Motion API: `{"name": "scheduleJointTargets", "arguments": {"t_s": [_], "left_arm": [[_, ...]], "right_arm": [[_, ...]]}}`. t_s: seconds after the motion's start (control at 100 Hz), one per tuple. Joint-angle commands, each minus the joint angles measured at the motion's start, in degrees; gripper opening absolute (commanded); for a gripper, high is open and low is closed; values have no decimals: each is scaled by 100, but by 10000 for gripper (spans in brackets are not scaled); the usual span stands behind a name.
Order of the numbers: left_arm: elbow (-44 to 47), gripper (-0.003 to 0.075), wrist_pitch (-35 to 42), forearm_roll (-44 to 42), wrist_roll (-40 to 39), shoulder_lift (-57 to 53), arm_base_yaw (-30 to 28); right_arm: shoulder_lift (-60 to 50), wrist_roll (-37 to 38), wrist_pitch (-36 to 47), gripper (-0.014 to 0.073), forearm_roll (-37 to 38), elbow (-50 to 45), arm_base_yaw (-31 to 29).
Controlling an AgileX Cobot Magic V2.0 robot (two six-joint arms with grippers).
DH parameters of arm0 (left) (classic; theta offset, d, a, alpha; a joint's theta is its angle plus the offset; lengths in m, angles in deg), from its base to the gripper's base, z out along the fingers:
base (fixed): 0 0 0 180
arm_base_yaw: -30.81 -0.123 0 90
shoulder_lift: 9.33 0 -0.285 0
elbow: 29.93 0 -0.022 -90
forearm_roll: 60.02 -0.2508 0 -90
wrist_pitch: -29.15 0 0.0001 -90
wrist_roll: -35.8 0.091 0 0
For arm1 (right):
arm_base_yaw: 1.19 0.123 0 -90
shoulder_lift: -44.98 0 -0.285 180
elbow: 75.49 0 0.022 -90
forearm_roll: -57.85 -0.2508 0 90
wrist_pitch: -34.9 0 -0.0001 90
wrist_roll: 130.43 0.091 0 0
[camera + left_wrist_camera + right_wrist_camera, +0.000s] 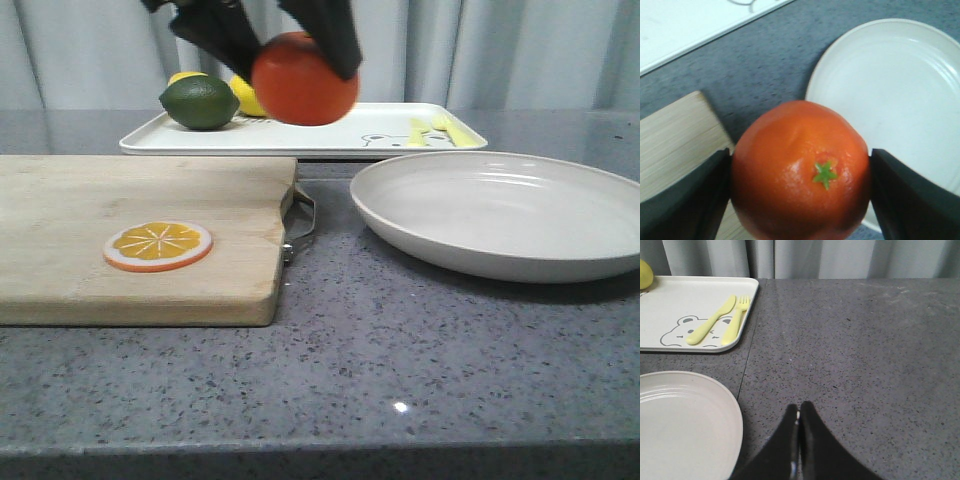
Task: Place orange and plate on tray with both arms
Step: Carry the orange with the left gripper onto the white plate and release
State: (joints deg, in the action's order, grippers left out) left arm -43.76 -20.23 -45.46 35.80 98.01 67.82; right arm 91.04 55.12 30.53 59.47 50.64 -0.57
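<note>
My left gripper (303, 55) is shut on the orange (304, 79) and holds it in the air, in front of the white tray (330, 141) at the back. In the left wrist view the orange (801, 170) sits between both black fingers (682, 200), green stem up. The off-white plate (500, 212) lies on the table at the right, below and beside the orange (900, 105). My right gripper (799, 410) is shut and empty, low over bare table beside the plate (685, 425). The tray's bear drawing (682, 330) shows there.
A wooden cutting board (140, 235) with an orange slice (158, 245) lies at the left. On the tray are a green lime (200, 102), yellow lemons (245, 97) and a yellow knife and fork (722, 320). A curtain hangs behind.
</note>
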Motion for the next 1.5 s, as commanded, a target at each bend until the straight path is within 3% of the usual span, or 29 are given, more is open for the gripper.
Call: {"name": "scheduleJointTargets", "arguments": {"t_s": [0.0,0.27,0.62,0.91,1.29,1.49], "left_arm": [[-509,316,89,158,0,52,313],[-1580,316,-340,310,0,979,906],[-1698,322,-292,338,257,1264,1049],[-1698,524,-262,338,302,1264,1049],[-1698,533,-232,338,302,1264,1049],[-1698,574,-232,288,355,1264,1049]], "right_arm": [[42,12,476,-59,47,208,-8],[42,12,476,-59,47,208,-8],[42,12,476,-59,47,208,-8],[42,12,476,-59,47,208,-8],[42,12,476,-59,47,208,-8],[42,12,476,-59,47,208,-8]]}}
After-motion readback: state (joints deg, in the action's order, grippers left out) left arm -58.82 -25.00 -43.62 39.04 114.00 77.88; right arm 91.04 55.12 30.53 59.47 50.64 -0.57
